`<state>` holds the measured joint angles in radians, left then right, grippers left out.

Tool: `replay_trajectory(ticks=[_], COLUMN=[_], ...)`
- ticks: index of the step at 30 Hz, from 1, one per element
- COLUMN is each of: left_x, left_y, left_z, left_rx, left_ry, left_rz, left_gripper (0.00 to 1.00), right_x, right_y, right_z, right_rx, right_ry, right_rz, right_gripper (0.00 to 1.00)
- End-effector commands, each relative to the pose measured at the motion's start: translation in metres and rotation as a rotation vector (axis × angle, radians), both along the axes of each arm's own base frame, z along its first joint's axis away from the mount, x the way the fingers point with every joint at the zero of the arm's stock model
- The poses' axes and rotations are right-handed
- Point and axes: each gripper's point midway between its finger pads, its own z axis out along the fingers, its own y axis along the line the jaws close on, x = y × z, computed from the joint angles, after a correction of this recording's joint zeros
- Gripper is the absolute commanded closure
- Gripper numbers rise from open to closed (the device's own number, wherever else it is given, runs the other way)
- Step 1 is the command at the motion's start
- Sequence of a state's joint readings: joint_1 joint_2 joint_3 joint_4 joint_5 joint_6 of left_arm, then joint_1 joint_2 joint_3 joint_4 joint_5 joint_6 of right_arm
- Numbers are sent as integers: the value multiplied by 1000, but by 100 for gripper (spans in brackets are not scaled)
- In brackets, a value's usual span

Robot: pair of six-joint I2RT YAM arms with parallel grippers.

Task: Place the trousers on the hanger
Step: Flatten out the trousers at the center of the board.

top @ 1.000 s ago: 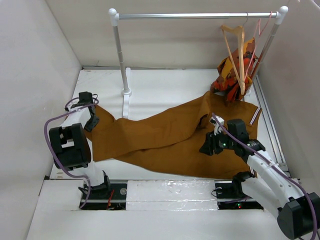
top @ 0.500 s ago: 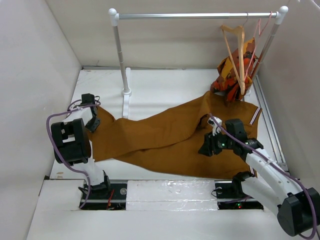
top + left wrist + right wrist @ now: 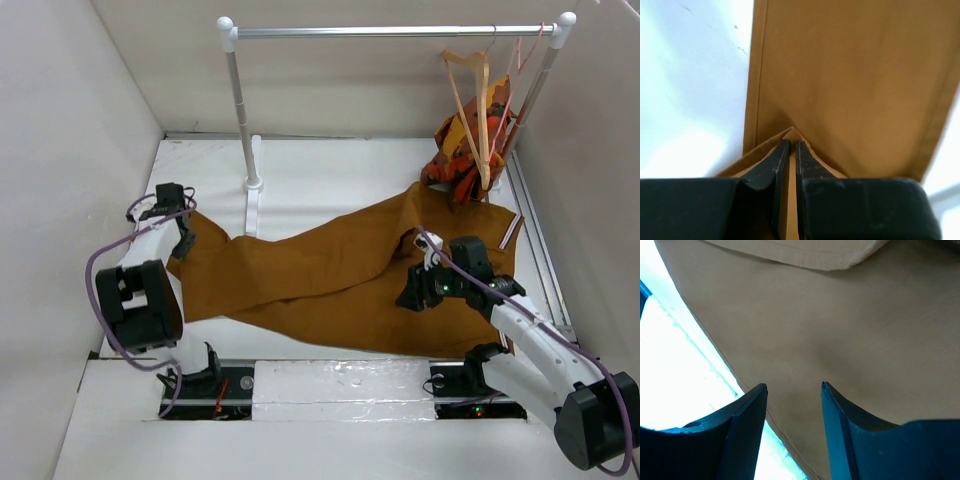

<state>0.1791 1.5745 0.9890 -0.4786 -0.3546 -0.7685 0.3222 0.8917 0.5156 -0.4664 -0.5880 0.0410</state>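
The rust-brown trousers lie spread across the table, legs to the left, waistband to the right. My left gripper is shut on the trousers' leg hem at the left end. My right gripper is open and empty, hovering over the trousers near their near edge. The pale wooden hanger hangs by its hook from the rail at the back right.
A white clothes rail stands at the back, its left post on a foot near the trousers. A patterned orange-red garment and a pink wire hanger hang at the rail's right end. White walls close in on both sides.
My left gripper has closed on the leg hem. My right gripper has edged slightly left over the cloth.
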Motion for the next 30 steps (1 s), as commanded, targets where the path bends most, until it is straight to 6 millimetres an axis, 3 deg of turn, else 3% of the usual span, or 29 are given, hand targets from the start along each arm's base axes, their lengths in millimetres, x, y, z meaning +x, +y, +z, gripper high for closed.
replay_trajectory(ticks=[1, 7, 9, 10, 12, 13, 14, 15, 16, 17, 18, 19, 20, 21, 22, 23, 24, 25, 28, 29, 30], left_x=[11, 45, 59, 71, 92, 104, 113, 127, 140, 149, 166, 179, 187, 198, 207, 211, 216, 224, 229, 240, 238], left_y=[4, 6, 11, 13, 17, 20, 22, 28, 31, 35, 38, 41, 43, 48, 51, 56, 61, 69, 88, 80, 76], left_z=[75, 168, 173, 194, 197, 215, 218, 208, 221, 220, 196, 210, 203, 181, 184, 176, 151, 163, 137, 135, 126], left_rx=[58, 90, 100, 110, 113, 127, 134, 143, 159, 170, 162, 172, 174, 184, 197, 217, 222, 235, 224, 166, 154], left_ry=[-176, -426, -417, -465, -476, -521, -528, -507, -539, -540, -496, -527, -510, -464, -476, -451, -389, -412, -358, -405, -371], left_rz=[-13, -27, -24, -25, -26, -24, -20, -11, -12, -4, -10, -7, -5, -1, 1, 3, 15, 35, 25, -35, -83], left_gripper=[100, 100, 100, 100, 100, 100, 100, 100, 100, 100, 100, 100, 100, 100, 100, 100, 100, 100, 100, 86, 69], right_x=[18, 28, 31, 36, 40, 43, 43, 44, 48, 50, 50, 51, 53, 53, 55, 55, 58, 58, 56, 55, 52], right_y=[10, 11, 9, 8, 6, 6, 6, 5, 5, 2, 2, 0, -1, -1, -3, -4, -7, -9, -9, -9, -10], right_z=[30, 28, 25, 27, 28, 29, 29, 28, 28, 27, 25, 22, 23, 21, 20, 21, 21, 20, 20, 20, 18], right_rx=[41, 32, 17, 9, 7, 4, 4, 5, 5, 3, -1, -18, -21, -26, -37, -42, -48, -59, -66, -69, -78], right_ry=[-115, -116, -106, -118, -122, -129, -132, -128, -137, -134, -132, -124, -127, -123, -125, -122, -123, -121, -106, -105, -91], right_rz=[31, 11, -5, -22, -48, -57, -63, -73, -87, -100, -104, -112, -113, -116, -129, -134, -149, -152, -142, -133, -128], right_gripper=[47, 47, 47, 47, 47, 47, 47, 47, 47, 47, 47, 47, 47, 47, 47, 47, 47, 47, 47, 46, 46])
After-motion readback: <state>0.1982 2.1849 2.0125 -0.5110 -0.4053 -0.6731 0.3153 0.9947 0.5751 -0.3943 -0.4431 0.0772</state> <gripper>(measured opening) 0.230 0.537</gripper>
